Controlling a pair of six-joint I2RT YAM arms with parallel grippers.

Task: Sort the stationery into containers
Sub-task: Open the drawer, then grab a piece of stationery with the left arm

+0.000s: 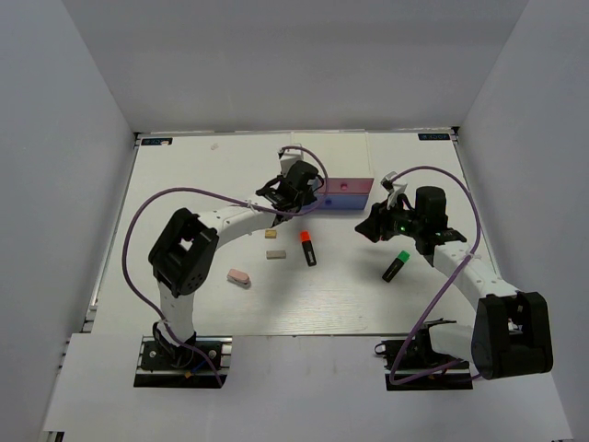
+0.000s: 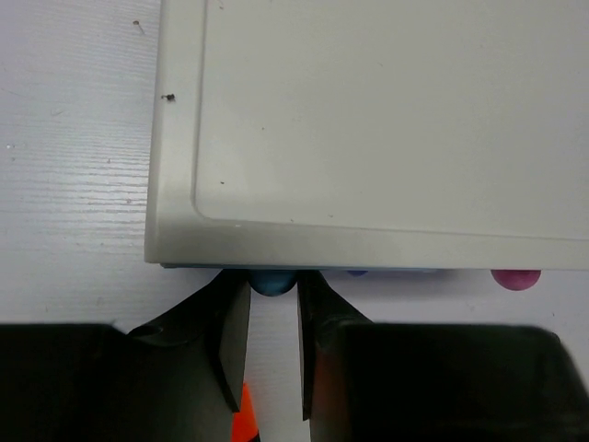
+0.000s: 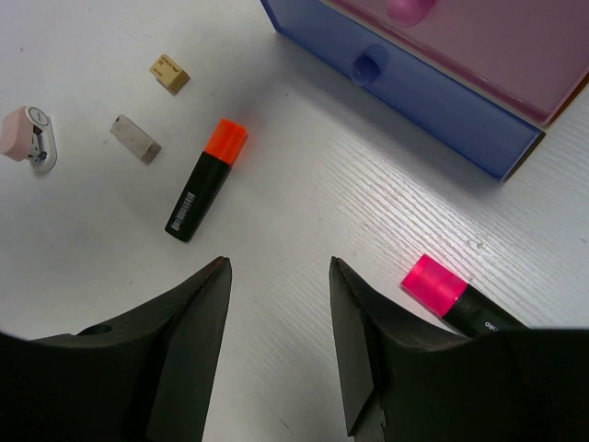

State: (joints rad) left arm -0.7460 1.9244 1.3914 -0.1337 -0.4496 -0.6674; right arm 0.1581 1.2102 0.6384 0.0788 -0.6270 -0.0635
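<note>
The white box [image 2: 368, 129] shows its top in the left wrist view, and my left gripper [image 2: 273, 293] is shut on the blue drawer knob [image 2: 271, 279] at the box's front edge. From above, this gripper [image 1: 309, 195] meets the box [image 1: 345, 193] at its left end. My right gripper [image 3: 279, 276] hangs open and holds nothing. It stands over bare table, right of the orange-capped highlighter [image 3: 206, 180] and left of the green-capped highlighter. The green-capped highlighter [image 1: 396, 265] lies by the right arm. Two tan erasers [image 3: 170, 74] [image 3: 135, 138] and a pink stapler [image 3: 29, 138] lie further left.
The right wrist view shows a wide blue-purple drawer front [image 3: 433, 106] with its knob [image 3: 366, 66] and a pink drawer front [image 3: 488, 41] above it. A pink knob [image 2: 515, 278] sits right of my left gripper. Purple cables loop over both arms.
</note>
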